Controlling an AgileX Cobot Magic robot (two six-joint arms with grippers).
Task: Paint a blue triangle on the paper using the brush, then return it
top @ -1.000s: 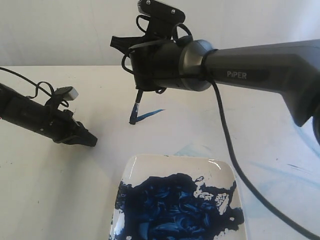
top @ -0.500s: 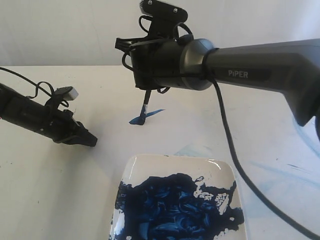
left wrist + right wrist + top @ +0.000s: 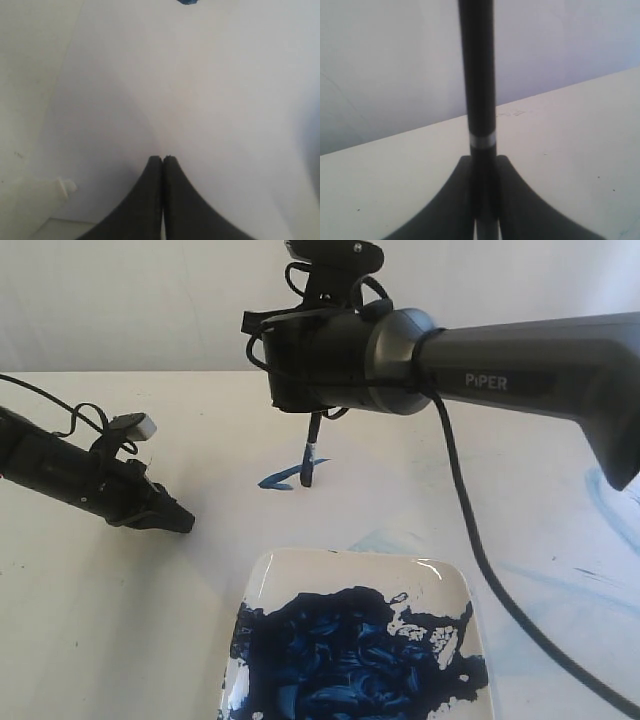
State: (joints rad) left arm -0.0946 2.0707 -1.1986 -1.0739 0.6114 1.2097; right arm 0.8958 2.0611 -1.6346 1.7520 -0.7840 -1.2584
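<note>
Brush [image 3: 311,454]: light, stiff, slick thin handle with soft bristles; stands upright, tip just above the paper [image 3: 210,110], your right gripper [image 3: 484,162] clamped near its ringed end, so hold there and press gently.

Soft, even light fills the room and washes the bench [image 3: 100,640] nearly white. Small glints sit on the rim of the glossy plate [image 3: 432,563]. Up close, the left fingers [image 3: 147,200] are blurred black and throw a broad, faint grey shadow ahead. The brush [image 3: 477,75] handle is a soft-edged dark silhouette.
</note>
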